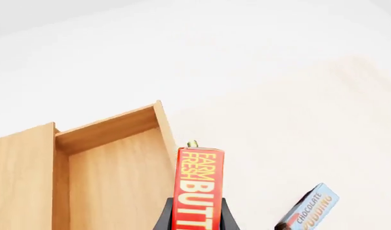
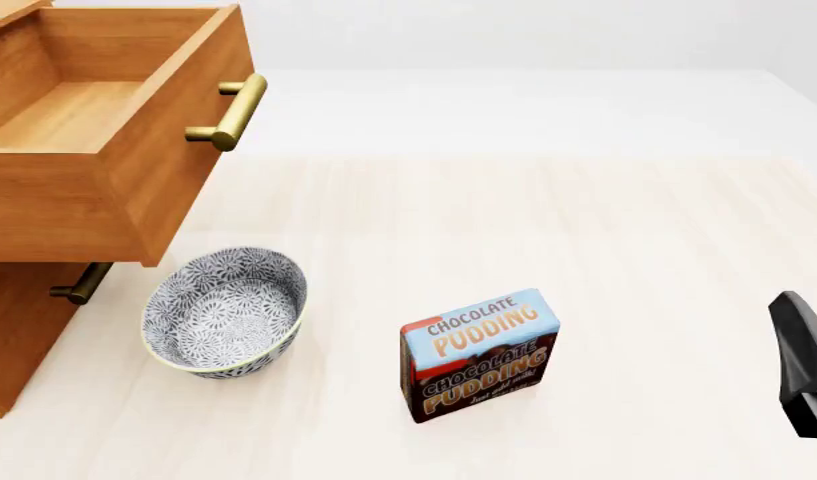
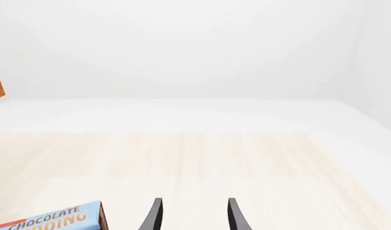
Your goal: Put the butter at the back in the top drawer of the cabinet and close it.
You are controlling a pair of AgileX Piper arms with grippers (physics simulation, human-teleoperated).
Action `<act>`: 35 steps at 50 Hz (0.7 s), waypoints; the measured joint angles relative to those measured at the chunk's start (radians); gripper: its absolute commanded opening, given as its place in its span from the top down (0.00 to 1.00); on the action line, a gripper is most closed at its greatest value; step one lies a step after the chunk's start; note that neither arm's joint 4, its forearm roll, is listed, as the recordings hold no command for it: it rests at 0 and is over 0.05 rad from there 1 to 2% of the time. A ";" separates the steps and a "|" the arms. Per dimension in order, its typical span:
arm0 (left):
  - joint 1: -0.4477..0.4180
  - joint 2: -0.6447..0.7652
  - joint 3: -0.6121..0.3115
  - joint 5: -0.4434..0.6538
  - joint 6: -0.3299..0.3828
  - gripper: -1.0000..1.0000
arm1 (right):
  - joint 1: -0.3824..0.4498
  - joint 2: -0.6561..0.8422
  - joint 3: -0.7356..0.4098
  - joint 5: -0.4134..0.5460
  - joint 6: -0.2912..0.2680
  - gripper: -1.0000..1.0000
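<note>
**Butter held at the open top drawer**

Currently my left gripper (image 1: 196,221) is clamping the butter (image 1: 198,189), one dark finger (image 1: 164,218) pressing each side of the red box. In the left wrist view the box is standing on end between the fingers, its yellow "FARM FRESH" and white "BUTT…" lettering running lengthwise. Just past the box, the front wall of the top drawer (image 1: 118,179) is showing, with the tip of its brass handle (image 1: 193,143) peeking out behind the box's far end. I cannot tell whether the butter is over the drawer's hollow or just outside its front wall.

In the front view the top drawer (image 2: 108,120) is standing pulled far out of the cabinet (image 2: 15,330), its inside bare wood. Neither my left gripper nor the butter is appearing in that view.

My right gripper (image 3: 192,215) is hanging with its fingers (image 3: 153,215) spread apart, gripping nothing, over the pale table (image 2: 608,230), near the right edge in the front view.

The patterned bowl (image 2: 225,312) is sitting beneath the drawer's front corner, with the chocolate pudding box (image 2: 482,355) standing upright beside it to the right, apart from it.
</note>
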 measured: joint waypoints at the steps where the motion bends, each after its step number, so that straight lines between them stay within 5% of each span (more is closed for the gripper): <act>1: 0.007 -0.004 0.005 0.001 0.000 1.00 | 0.000 0.000 0.000 0.000 0.000 0.00; 35: 0.147 -0.008 0.182 -0.073 -0.045 1.00 | 0.000 0.000 0.000 0.000 0.000 0.00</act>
